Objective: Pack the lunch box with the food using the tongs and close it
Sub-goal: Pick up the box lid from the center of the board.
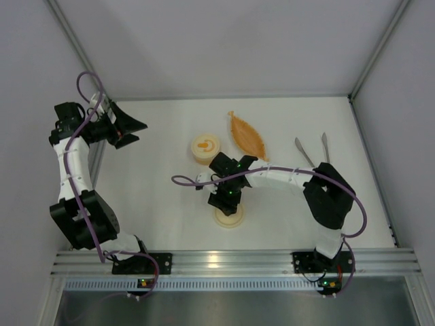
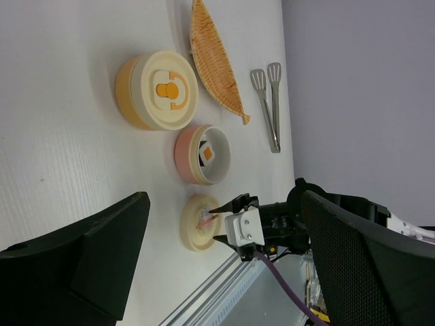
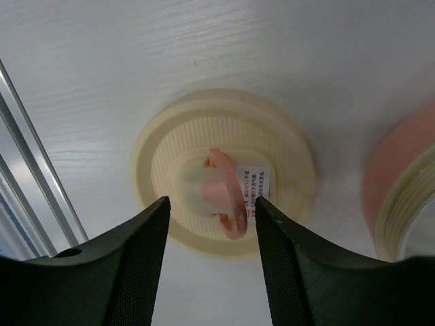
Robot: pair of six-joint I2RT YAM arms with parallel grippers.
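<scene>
Right gripper [image 3: 212, 207] hangs with jaws apart, straddling the pink loop handle [image 3: 228, 197] of the cream lid [image 3: 163, 149], just beside the pink lunch box [image 2: 187, 155] holding food [image 2: 209, 153]. Tongs [image 2: 272, 132] lie beyond, beside the woven dish [image 2: 214, 61]. Left gripper [image 1: 134, 132] gapes wide, well apart.

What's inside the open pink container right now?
One sushi-like roll, white with an orange centre, sits in the pink container. Its wall hides part of the floor, so a second piece cannot be ruled out.
</scene>
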